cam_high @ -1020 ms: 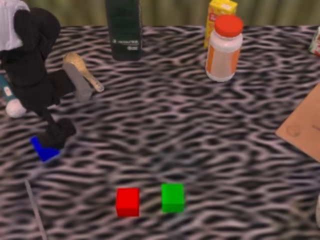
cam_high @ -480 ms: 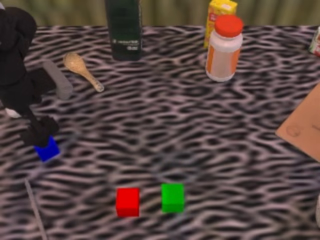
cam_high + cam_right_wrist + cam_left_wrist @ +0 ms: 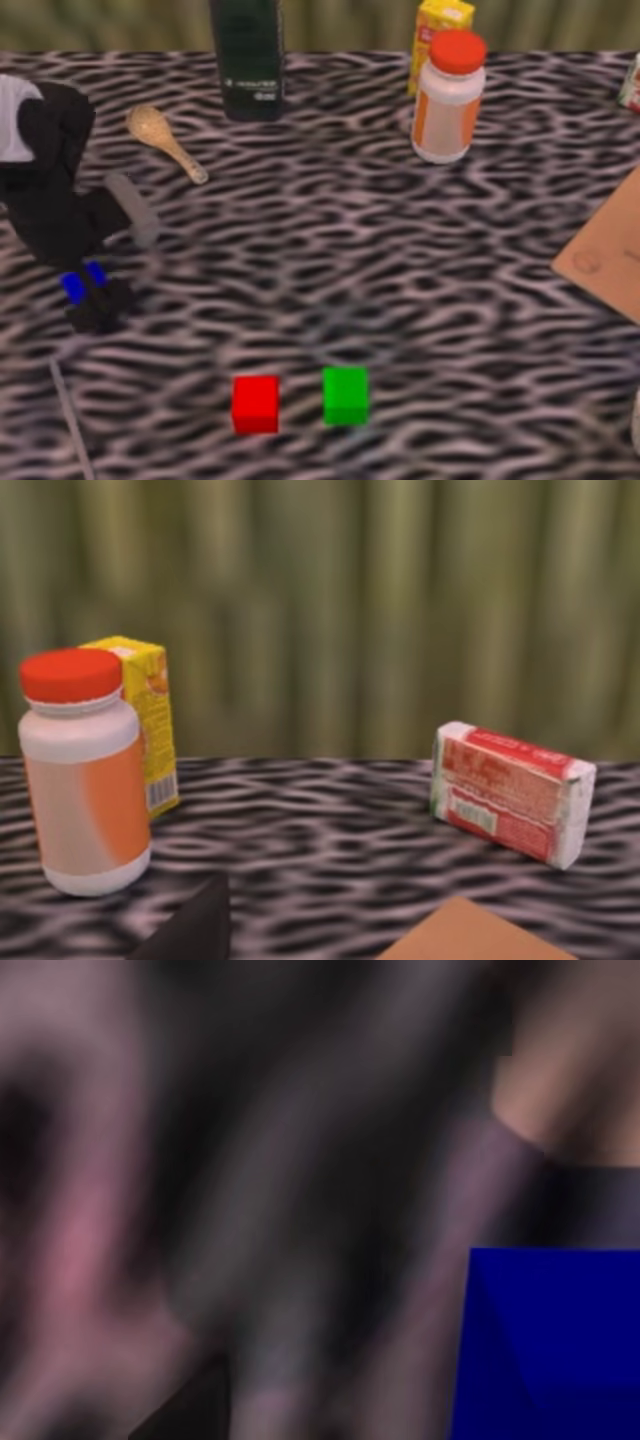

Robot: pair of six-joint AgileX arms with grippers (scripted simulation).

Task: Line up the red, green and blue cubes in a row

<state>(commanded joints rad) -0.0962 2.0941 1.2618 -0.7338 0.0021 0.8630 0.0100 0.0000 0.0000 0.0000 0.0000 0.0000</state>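
Note:
The red cube [image 3: 255,403] and the green cube [image 3: 346,395] sit side by side near the table's front, a small gap between them. Far to their left lies the blue cube [image 3: 72,288], mostly covered by my left gripper [image 3: 93,304], which is down over it and open. In the left wrist view the blue cube [image 3: 550,1350] fills one side, close up, and one dark finger [image 3: 185,1410] stands well apart from it. My right arm is out of the top view; its wrist view shows one finger [image 3: 195,925] above the table.
A wooden spoon [image 3: 165,140] lies behind the left arm. At the back stand a dark green box [image 3: 247,60], an orange-capped bottle [image 3: 449,95] and a yellow carton [image 3: 440,30]. A brown board [image 3: 610,250] lies at the right edge, a red-and-white packet [image 3: 510,792] beyond it.
My left gripper swung left, then came forward and down onto the blue cube, which now shows only as two blue slivers. The red and green cubes have not moved.

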